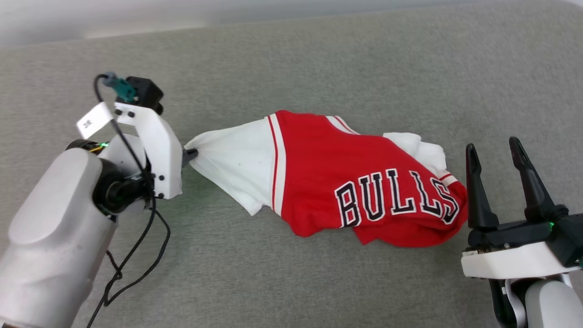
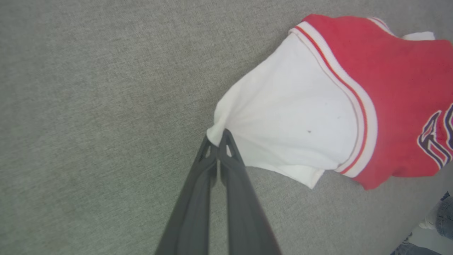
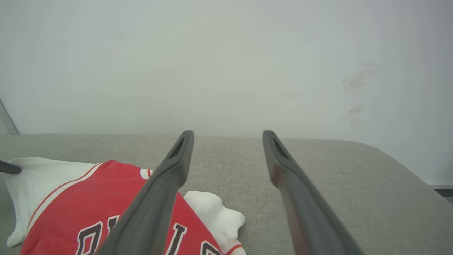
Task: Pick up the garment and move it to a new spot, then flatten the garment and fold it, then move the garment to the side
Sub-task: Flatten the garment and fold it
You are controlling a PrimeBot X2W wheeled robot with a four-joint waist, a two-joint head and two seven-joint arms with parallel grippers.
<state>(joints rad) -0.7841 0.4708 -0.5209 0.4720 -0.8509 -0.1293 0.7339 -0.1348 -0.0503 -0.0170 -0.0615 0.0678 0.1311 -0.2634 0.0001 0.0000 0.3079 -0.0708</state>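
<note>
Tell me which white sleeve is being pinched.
The stretched sleeve on the robot's left, clamped in the shut left pincer; the other sleeve lies crumpled by the open right pincer, untouched.

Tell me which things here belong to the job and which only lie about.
Job: the garment, its white sleeve pinched in the shut left tool; the open right tool.
Lying about: grey padded surface, white wall, black cable, a person's leg.

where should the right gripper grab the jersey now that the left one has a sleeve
Probably the crumpled white sleeve at the right end of the garment, approached from the right. It stands up in a raised bunch that open jaws can pinch, it mirrors the sleeve tip the left gripper is shut on, and the open right gripper stands beside it.
</note>
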